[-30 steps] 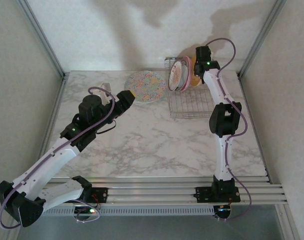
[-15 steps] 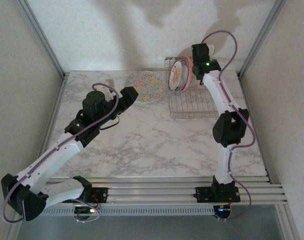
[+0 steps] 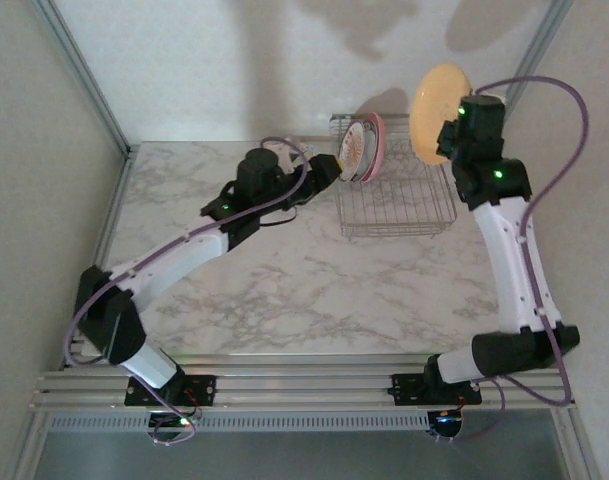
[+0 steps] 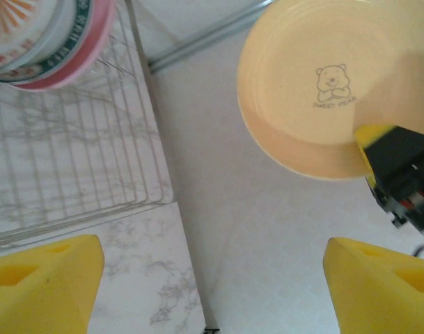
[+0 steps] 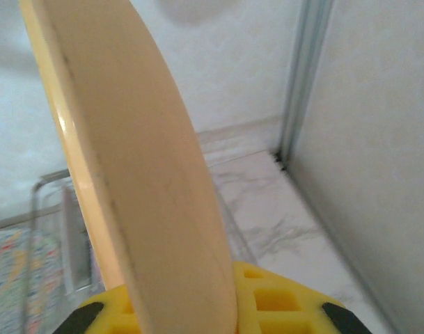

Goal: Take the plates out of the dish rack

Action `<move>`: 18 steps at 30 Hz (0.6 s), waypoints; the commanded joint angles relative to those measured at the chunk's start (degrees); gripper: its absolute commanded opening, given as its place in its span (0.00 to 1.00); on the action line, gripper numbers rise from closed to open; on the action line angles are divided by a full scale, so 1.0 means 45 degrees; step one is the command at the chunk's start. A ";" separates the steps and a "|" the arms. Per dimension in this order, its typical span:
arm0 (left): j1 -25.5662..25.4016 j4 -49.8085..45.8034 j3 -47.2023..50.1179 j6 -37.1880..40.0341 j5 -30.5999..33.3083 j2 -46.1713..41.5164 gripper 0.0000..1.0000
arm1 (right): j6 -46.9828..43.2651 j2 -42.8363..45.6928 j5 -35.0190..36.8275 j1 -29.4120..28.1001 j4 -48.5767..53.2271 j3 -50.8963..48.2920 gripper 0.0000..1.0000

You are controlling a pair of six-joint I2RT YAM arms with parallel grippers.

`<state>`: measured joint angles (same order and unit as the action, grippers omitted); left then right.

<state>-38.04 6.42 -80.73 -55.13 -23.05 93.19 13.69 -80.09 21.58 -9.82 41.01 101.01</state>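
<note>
Seen from above, nearest the arm bases: bare marbled counter [image 3: 314, 290] in front of the dish rack [image 3: 394, 205]. One rack, two arms, five plates counted.

Next, left gripper [image 3: 327, 170] just beside the rack's left end, close to the leaning plates. In the left wrist view, yellow fingertips [image 4: 44, 278] spread wide apart with nothing between them.

Inside the rack, at its far left corner, three plates on edge, leaning together: small white plate [image 3: 353, 150] with orange centre, one with a dark green rim, and a pink plate [image 3: 375, 140] behind them.

In the air above the rack's far right corner, clear of the wires: one orange-yellow plate [image 3: 437, 97], pinched at its lower edge by the right gripper [image 3: 452, 135], clamped tight on the rim.

On that plate's face, in the left wrist view, a small bear drawing with lettering, too small to read from above. In the right wrist view, the same plate edge-on. Past it, left of the rack, a slice of a speckled floral plate [image 5: 3, 278] flat on the counter, with the left arm lying over that spot in the overhead view.

Farthest back, behind the rack: pale wall and a metal frame post [image 5: 305, 76] in the corner.
</note>
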 commanded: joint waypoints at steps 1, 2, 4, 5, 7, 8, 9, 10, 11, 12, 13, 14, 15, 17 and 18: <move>-0.0393 0.0761 -0.1415 -0.0303 -0.0967 0.1205 0.83 | 0.1574 0.0951 -0.4121 0.0297 0.0314 -0.0694 0.00; -0.0459 0.0853 -0.1830 -0.0391 -0.1138 0.1660 0.83 | 0.1933 0.1193 -0.4678 0.0319 0.0374 -0.0834 0.00; -0.0584 0.0815 -0.2530 -0.0525 -0.1359 0.2366 0.82 | 0.2555 0.1565 -0.5657 0.0319 0.0332 -0.1163 0.00; -0.0625 0.0691 -0.2839 -0.0551 -0.1363 0.2668 0.82 | 0.2884 0.1736 -0.6020 0.0336 0.0283 -0.1333 0.00; -0.0629 0.0567 -0.3195 -0.0603 -0.1328 0.3050 0.80 | 0.3443 0.1951 -0.6702 0.0318 0.0245 -0.1586 0.00; -0.0638 0.0586 -0.3294 -0.0604 -0.1343 0.3177 0.79 | 0.3642 0.2028 -0.7004 0.0319 0.0222 -0.1690 0.00; -0.0636 0.0568 -0.3375 -0.0605 -0.1314 0.3267 0.78 | 0.3821 0.2077 -0.7234 0.0322 0.0245 -0.1751 0.00; -0.0629 0.0528 -0.3449 -0.0604 -0.1312 0.3350 0.76 | 0.4019 0.2112 -0.7445 0.0326 0.0240 -0.1847 0.00; -0.0629 0.0492 -0.3484 -0.0600 -0.1323 0.3429 0.73 | 0.4174 0.2144 -0.7678 0.0323 0.0203 -0.1926 0.00; -0.0635 0.0455 -0.3519 -0.0600 -0.1328 0.3485 0.70 | 0.4298 0.2169 -0.7812 0.0311 0.0183 -0.1992 0.00; -0.0628 0.0401 -0.3492 -0.0600 -0.1305 0.3509 0.66 | 0.4479 0.2180 -0.8009 0.0314 0.0149 -0.2096 0.00; -0.0642 0.0340 -0.3477 -0.0557 -0.1263 0.3522 0.63 | 0.4619 0.2194 -0.8173 0.0333 0.0072 -0.2198 0.00; -0.0635 0.0280 -0.3448 -0.0532 -0.1229 0.3515 0.59 | 0.4749 0.2186 -0.8359 0.0317 0.0029 -0.2289 0.00; -0.0640 0.0106 -0.3428 -0.0436 -0.1077 0.3491 0.50 | 0.5052 0.2084 -0.8777 0.0316 -0.0014 -0.2472 0.00; -0.0628 0.0050 -0.3427 -0.0375 -0.1047 0.3494 0.41 | 0.5161 0.1998 -0.8953 0.0326 -0.0038 -0.2503 0.00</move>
<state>-40.80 7.44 -94.74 -57.89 -28.27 108.55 32.95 -71.70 -10.63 -7.99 43.11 90.21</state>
